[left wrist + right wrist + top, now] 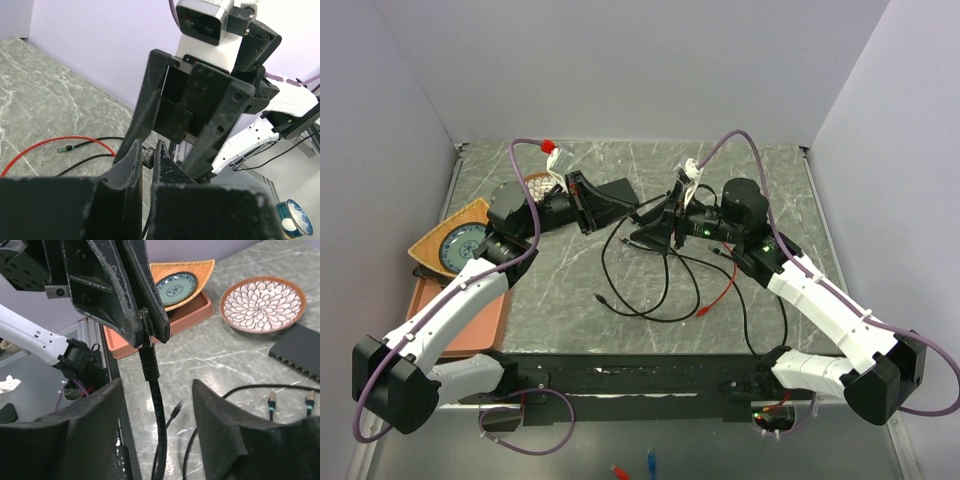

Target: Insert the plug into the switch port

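Note:
My left gripper (pixel 148 145) is shut on the black plug (pixel 146 159) at the end of a black cable, held above the table. In the right wrist view the plug (pixel 145 335) sits between the left fingers (pixel 112 285), and its cable (pixel 157 405) hangs down between my right gripper's (pixel 156 382) open, empty jaws without touching them. The switch (pixel 297 351), a flat black box with a row of sockets, lies on the table at the right of that view, apart from both grippers. From above, the left gripper (pixel 610 212) faces the right gripper (pixel 642 232), with the switch (pixel 620 190) just behind them.
A flower-patterned plate (pixel 262 304) lies to the left of the switch. A woven basket (pixel 200 267) with a blue dish rests on a terracotta tray (pixel 192 315) at the table's left edge. Loose black cables (pixel 665 290) and a red cable (pixel 720 292) sprawl mid-table. Two more plugs (pixel 270 402) lie near the switch.

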Motion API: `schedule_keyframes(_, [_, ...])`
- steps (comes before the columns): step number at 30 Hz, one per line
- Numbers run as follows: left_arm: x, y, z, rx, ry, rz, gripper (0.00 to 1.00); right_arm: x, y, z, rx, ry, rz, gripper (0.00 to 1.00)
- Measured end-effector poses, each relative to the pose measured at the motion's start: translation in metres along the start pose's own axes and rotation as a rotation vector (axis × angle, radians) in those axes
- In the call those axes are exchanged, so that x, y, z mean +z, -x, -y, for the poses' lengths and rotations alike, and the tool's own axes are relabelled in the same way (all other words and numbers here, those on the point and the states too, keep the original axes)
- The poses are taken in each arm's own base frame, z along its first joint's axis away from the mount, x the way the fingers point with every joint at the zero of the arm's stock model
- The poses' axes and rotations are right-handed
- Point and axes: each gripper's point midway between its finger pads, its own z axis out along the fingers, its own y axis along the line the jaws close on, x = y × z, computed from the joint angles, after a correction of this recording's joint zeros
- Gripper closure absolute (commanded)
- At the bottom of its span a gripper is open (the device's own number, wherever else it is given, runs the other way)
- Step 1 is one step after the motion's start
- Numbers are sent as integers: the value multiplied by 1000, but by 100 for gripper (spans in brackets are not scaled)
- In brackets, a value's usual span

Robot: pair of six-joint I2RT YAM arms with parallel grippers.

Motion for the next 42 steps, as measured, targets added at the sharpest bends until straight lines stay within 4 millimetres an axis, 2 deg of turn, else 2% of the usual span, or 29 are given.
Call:
schedule_keyframes(2, [0,0,1,1,-4,-1,99,0,2,-1,-1,3,6,48])
schedule_keyframes(12, [2,-4,1,0,-12,-14,99,-1,6,2,17,-10,20,48])
schedule_keyframes(13, [2,-5,0,-2,-10,-17,99,-1,6,2,18,-13,21,66])
schedule_keyframes(16, [3,-7,0,7,-10,-21,99,-1,6,4,16,-18,21,100])
schedule_keyframes(21, [4,-7,-3,7,1,-17,98,-2,6,3,13,-18,9,100])
schedule_keyframes(23, [5,-7,-4,8,4,-16,89,-2,6,4,8,-27,8,100])
schedule_keyframes(24, [5,-7,-5,6,10,-15,82,-2,5,6,8,-37,8,100])
schedule_keyframes(25, [6,-8,-7,3,15,-16,70,-3,5,8,7,-47,7,100])
schedule_keyframes(27, [6,-9,-10,-2,34,-16,57,-3,3,12,3,-73,0,100])
schedule_keyframes(28, [6,-11,-13,-7,47,-18,43,-4,2,14,0,-90,-3,100])
schedule_keyframes(31, [5,-11,-19,-18,87,-14,30,-8,4,28,-15,-175,-10,100])
schedule_keyframes(33, [4,-9,-22,-30,123,-4,26,-11,6,34,-25,-218,-12,100])
schedule_keyframes(37, [2,3,-30,-57,203,35,24,-13,6,46,-66,-329,-27,100])
schedule_keyframes(42, [2,13,-34,-83,250,69,25,-4,4,42,-150,-432,-70,100])
